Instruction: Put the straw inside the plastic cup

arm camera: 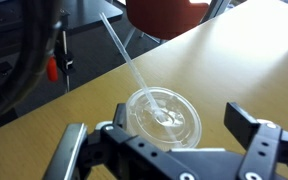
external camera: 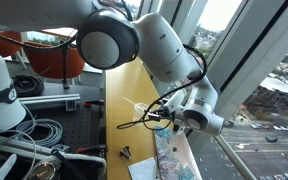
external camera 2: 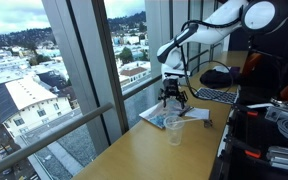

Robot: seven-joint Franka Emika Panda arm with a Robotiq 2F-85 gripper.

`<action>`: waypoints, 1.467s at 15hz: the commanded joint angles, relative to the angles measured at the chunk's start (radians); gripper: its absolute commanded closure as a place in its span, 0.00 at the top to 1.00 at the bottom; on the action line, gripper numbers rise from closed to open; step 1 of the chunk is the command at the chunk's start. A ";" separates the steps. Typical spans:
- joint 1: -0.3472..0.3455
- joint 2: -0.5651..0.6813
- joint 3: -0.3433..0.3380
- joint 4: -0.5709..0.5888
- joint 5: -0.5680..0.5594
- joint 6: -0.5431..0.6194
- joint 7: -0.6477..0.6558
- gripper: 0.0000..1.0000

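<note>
One long, pale wooden table (external camera 2: pixel 134 155) runs along a wall of tall windows (external camera 2: pixel 84 60) that look down on rooftops and hills. A magazine (external camera 2: pixel 154 118) lies flat on it near the glass, and a dark keyboard (external camera 2: pixel 216 96) sits farther back. In the wrist view a red chair (arm camera: pixel 169 15) stands beyond the table's far edge. In an exterior view a small dark object (external camera: pixel 124 152) lies apart on the wood. The plastic cup (arm camera: pixel 164 118) stands upright on the table. The straw (arm camera: pixel 124 55) is inside it, with its lower end down in the cup and its shaft leaning over the rim and slanting up and away. The gripper (external camera 2: pixel 172 100) hangs to one side of the cup, angled toward it. Seen from the wrist, the cup's mouth lies between the two fingers (arm camera: pixel 249 135), which stand on either side of it. The jaws are spread wide and hold nothing. They touch neither cup nor straw as far as the views show.
</note>
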 commanded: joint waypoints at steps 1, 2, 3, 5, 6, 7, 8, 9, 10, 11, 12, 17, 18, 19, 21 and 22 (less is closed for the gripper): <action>0.035 -0.162 -0.011 -0.187 -0.043 0.021 -0.087 1.00; 0.061 -0.217 -0.023 -0.246 -0.091 0.029 -0.142 1.00; 0.076 -0.255 -0.026 -0.286 -0.120 0.036 -0.164 1.00; 0.109 -0.341 -0.027 -0.371 -0.200 0.037 -0.205 1.00; 0.127 -0.386 -0.025 -0.416 -0.241 0.043 -0.223 1.00; 0.148 -0.431 -0.025 -0.461 -0.280 0.051 -0.234 1.00; 0.169 -0.477 -0.025 -0.509 -0.318 0.063 -0.248 1.00; 0.190 -0.518 -0.024 -0.557 -0.358 0.079 -0.258 1.00; 0.209 -0.557 -0.023 -0.607 -0.399 0.095 -0.268 1.00; 0.227 -0.597 -0.021 -0.658 -0.441 0.116 -0.276 1.00; 0.249 -0.629 -0.017 -0.708 -0.482 0.142 -0.274 1.00; 0.352 -0.784 0.012 -0.990 -0.676 0.310 -0.215 1.00; 0.371 -0.797 0.019 -1.032 -0.715 0.337 -0.197 1.00; 0.391 -0.797 0.026 -1.057 -0.756 0.355 -0.174 1.00; 0.405 -0.782 0.027 -1.077 -0.713 0.363 -0.023 1.00; 0.364 -0.788 0.061 -1.099 -0.612 0.429 -0.134 1.00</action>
